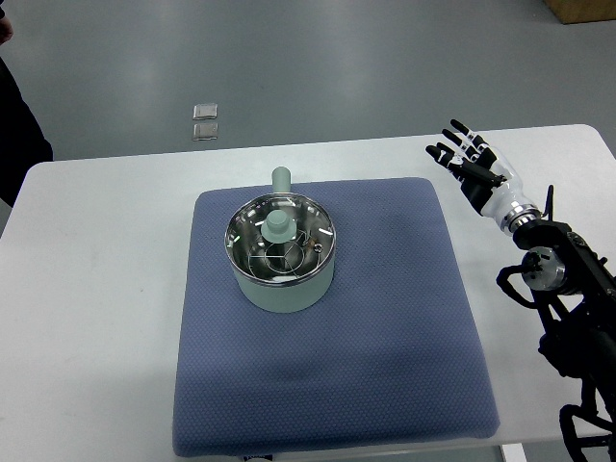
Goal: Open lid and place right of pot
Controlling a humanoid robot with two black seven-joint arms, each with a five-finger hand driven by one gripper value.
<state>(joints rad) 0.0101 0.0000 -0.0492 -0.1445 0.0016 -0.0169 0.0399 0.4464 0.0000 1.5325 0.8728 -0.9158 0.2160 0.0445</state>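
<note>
Top view shows a white counter (96, 289) carrying a blue mat (385, 366), with the pale green pot (284, 279) on the mat's far left part, its handle pointing away. The glass lid (265, 252) sits on the pot, its green knob (278, 223) upright at centre. Well to the right, the right robot hand (469, 154) hovers over the counter's far edge, fingers spread and empty. It should come in from above, pinch the knob squarely, lift straight up, then set the lid on the bare mat right of the pot.

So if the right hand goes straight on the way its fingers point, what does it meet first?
Probably nothing: the open right hand points up-left over the white table, missing the blue mat. Height is unclear.
</note>
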